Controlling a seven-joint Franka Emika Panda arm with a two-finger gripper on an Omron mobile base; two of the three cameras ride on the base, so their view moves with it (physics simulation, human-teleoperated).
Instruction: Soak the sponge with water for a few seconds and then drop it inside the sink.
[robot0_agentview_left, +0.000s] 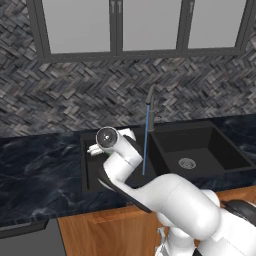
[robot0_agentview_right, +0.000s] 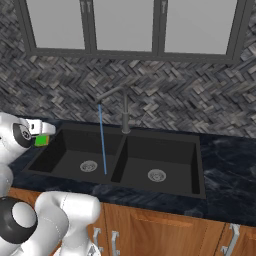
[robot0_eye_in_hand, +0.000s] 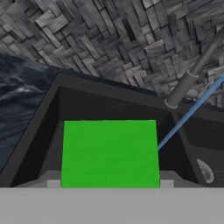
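Now sponge (robot0_eye_in_hand: 109, 153) clamped between jaws, over sink (robot0_agentview_right: 165, 187), beside water (robot0_agentview_right: 102, 145)

You see the sponge (robot0_eye_in_hand: 109, 153) with a flat bright green face. The water (robot0_agentview_right: 102, 140) is a thin blue line. The sink (robot0_agentview_right: 165, 150) is matte black, its drains silver. Countertop (robot0_agentview_left: 40, 165): dark marble, pale veins. Backsplash (robot0_agentview_left: 75, 95): grey herringbone. Cabinet fronts (robot0_agentview_right: 165, 230): orange-brown wood.
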